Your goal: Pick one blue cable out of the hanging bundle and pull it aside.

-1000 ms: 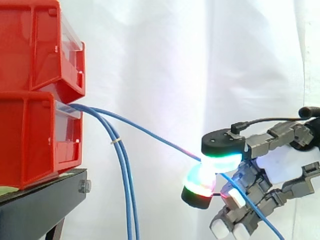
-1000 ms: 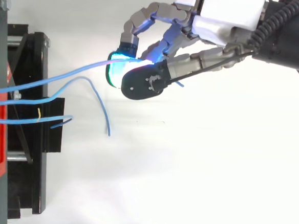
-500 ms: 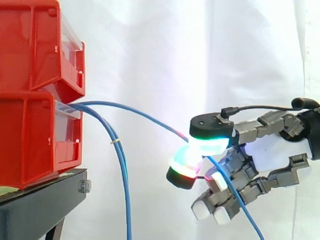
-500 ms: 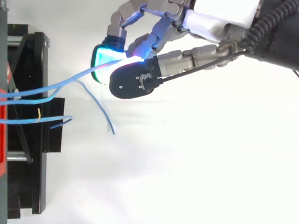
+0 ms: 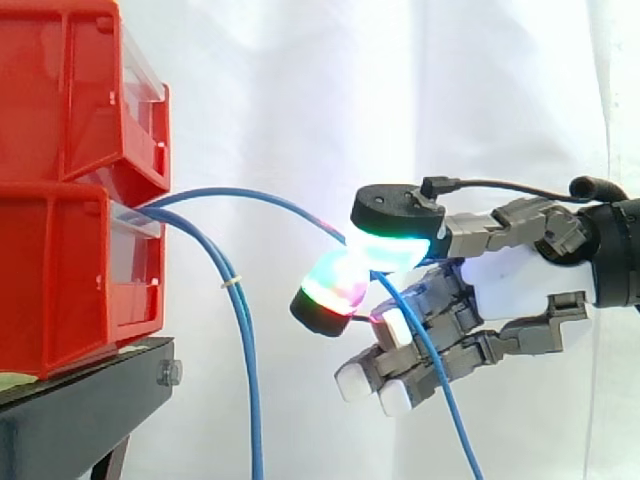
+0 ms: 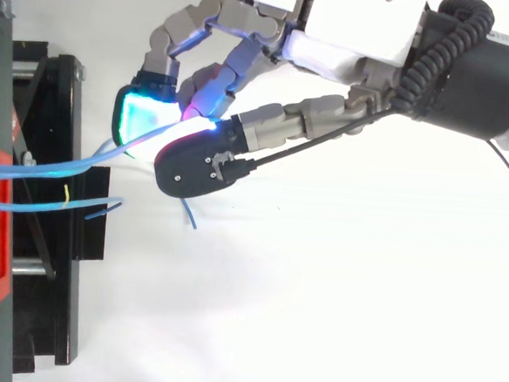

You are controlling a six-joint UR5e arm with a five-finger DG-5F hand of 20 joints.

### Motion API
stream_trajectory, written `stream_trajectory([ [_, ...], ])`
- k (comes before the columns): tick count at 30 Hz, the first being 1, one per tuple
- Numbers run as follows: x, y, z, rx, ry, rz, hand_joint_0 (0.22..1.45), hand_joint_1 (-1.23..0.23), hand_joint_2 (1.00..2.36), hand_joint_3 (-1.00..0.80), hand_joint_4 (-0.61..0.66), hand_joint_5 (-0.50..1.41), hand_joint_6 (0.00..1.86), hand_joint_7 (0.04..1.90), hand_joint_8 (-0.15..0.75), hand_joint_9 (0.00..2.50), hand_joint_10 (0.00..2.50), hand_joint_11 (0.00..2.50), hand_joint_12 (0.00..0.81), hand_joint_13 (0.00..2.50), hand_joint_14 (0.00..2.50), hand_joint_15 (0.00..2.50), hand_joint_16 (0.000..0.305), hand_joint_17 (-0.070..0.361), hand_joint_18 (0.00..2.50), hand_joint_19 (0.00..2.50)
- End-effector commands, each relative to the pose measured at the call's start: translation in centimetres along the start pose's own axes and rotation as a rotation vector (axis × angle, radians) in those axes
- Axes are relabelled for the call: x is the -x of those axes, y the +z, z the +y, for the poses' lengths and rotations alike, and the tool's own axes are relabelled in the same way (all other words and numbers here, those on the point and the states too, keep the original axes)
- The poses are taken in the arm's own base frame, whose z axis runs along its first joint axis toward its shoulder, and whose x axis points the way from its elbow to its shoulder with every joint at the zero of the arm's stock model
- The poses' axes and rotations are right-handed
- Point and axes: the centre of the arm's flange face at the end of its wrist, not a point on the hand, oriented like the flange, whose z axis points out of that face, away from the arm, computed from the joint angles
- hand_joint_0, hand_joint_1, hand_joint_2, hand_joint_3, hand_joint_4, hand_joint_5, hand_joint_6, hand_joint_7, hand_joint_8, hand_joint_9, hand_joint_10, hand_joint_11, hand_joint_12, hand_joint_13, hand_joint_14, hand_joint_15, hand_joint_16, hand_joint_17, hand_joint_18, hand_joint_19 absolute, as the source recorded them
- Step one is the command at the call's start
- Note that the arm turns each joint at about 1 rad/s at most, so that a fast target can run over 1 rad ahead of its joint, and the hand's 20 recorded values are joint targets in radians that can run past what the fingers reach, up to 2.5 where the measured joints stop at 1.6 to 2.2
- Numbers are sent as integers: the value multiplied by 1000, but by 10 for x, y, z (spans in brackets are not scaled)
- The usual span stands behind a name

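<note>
One blue cable (image 5: 250, 197) arcs out of the lower red bin (image 5: 75, 275) and runs to my hand (image 5: 510, 285), which pinches it between its glowing thumb pad and fingertip (image 5: 335, 285). Past the pinch the cable hangs down to the right (image 5: 440, 400). The other blue cables (image 5: 243, 370) droop straight down beside the stand, tied with a small yellow band. From above, the hand (image 6: 352, 40) sits right of the bins and the pinched cable (image 6: 73, 168) is slack, leading to the bin edge.
Two red bins are stacked (image 5: 70, 100) on a black stand (image 5: 80, 410) at the left. A white curtain (image 5: 400, 100) hangs behind. Another cable's loose end (image 6: 189, 217) lies below the hand in the top view.
My hand has moved left towards the bins, still pinching the cable. The cable, taut a second ago, now bows upward in a slack arc.
</note>
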Motion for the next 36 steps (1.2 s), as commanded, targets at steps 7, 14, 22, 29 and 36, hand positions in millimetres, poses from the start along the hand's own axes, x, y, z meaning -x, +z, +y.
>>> stream_trajectory([
  [7,2,0,8,-3,7,0,573,-661,1014,-338,48,-124,860,832,226,1052,22,756,247,689,19,450,41,92,577,518],
  [14,3,-1,8,-22,12,4,515,-611,1002,-472,67,-124,850,810,234,1053,19,744,260,696,18,445,44,98,592,519],
  [22,2,-1,9,-21,17,12,485,-540,1000,-500,80,-121,836,785,250,1055,18,731,273,701,19,435,46,104,605,511],
  [29,2,0,15,-18,17,18,574,-630,1014,-317,25,-118,861,896,232,1060,22,758,250,693,19,447,41,92,574,527],
  [36,0,0,16,-20,15,19,589,-711,1015,-145,-15,-113,929,821,252,1083,20,743,271,732,18,425,47,106,649,484],
])
